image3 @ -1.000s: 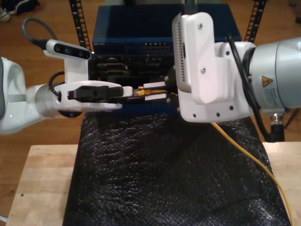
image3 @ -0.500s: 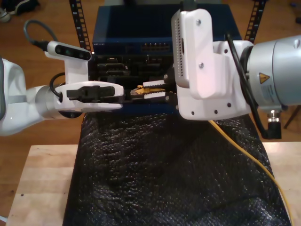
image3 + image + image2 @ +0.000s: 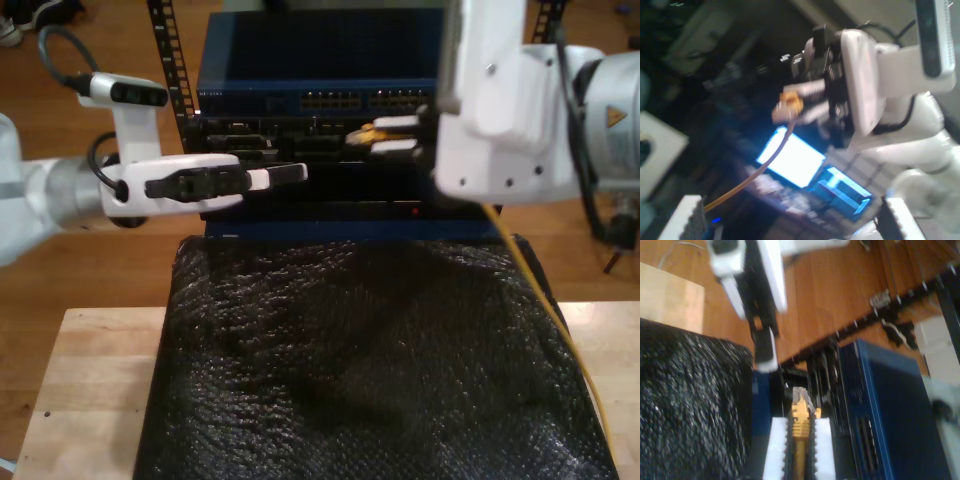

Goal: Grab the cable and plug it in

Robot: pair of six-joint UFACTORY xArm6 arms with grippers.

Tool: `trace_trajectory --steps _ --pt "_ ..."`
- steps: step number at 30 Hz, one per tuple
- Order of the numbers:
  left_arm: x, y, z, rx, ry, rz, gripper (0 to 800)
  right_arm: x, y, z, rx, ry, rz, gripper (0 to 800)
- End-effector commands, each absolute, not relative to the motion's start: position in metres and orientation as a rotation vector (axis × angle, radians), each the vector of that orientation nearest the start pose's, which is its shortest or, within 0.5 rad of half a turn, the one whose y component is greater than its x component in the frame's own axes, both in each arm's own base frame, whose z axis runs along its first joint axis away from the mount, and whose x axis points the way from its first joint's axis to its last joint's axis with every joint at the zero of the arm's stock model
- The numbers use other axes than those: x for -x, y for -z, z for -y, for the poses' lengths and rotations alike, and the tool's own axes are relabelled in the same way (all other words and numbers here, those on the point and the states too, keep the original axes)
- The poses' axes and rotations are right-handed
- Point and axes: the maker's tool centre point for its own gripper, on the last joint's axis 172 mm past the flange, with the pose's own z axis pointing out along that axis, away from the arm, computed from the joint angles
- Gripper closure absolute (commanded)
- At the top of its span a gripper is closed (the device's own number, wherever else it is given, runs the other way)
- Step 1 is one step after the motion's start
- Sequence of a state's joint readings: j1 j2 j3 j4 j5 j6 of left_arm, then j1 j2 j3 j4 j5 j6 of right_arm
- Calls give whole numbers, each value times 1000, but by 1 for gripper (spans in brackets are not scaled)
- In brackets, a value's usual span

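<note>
A: Status on my second gripper (image 3: pixel 799 442)?

B: Its white fingers (image 3: pixel 776 450) are clamped on the cable (image 3: pixel 545 300) just behind the plug (image 3: pixel 801 401). In the exterior view it sits on the right, up at the level of the blue switch (image 3: pixel 320 60) in the rack (image 3: pixel 165 60). The plug tip points left, across the front of the rack, and is close to it; I can't tell whether they touch.

A: Rest of the cable?

B: It drops from that gripper (image 3: pixel 395 137) down the exterior view's right, over the edge of the black mat (image 3: pixel 350 370) toward the near right corner of the wooden table (image 3: pixel 90 390).

A: My first gripper?

B: It shows on the exterior view's left, at (image 3: pixel 290 175), level in front of the rack and well apart from the plug. It has nothing in it. How wide the jaws stand I can't tell, since they show side-on there. Its own camera looks across at the second gripper (image 3: pixel 812 102) with the orange plug end (image 3: pixel 789 106) in it, the cable (image 3: pixel 757 172) trailing down.
</note>
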State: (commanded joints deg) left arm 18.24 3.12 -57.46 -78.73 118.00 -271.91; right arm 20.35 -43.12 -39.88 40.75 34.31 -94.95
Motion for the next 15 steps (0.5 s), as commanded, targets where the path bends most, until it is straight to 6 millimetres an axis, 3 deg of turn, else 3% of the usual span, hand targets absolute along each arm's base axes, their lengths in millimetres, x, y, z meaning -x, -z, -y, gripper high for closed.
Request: trace_trajectory --steps 8,15 --pt "-390 -368 114 -1525 -568 912 1 -420 -410 -197 -2022 -1435 -1951 800" --pt "-375 -335 76 -1725 -510 1102 1 -436 -388 -176 -2078 -1347 -1918 800"
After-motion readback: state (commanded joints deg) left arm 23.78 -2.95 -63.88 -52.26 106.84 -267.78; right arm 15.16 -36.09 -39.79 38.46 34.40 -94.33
